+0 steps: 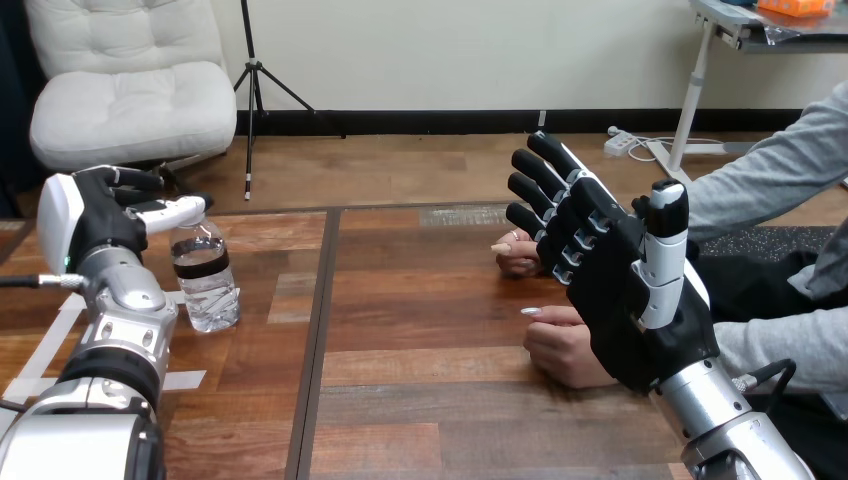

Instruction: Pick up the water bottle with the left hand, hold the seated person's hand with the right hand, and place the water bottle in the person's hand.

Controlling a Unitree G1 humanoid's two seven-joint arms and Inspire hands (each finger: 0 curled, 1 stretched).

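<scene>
A clear water bottle (206, 276) with a dark label band stands upright on the wooden table (420, 400) at the left. My left hand (98, 222) is just left of the bottle's top, fingers relaxed, and its thumb reaches to the cap without closing round it. My right hand (615, 290) is raised at the right, open with straight fingers pointing up and away. It stands in front of the person's two hands, partly hiding them. The person's farther hand (516, 256) and nearer hand (562, 346) both rest on the table; I cannot tell whether my hand touches them.
White tape strips (48, 345) lie on the table by my left forearm. A dark seam (318, 330) runs across the tabletop between the bottle and the person's hands. The person's grey-sleeved arms (770, 180) come in from the right edge.
</scene>
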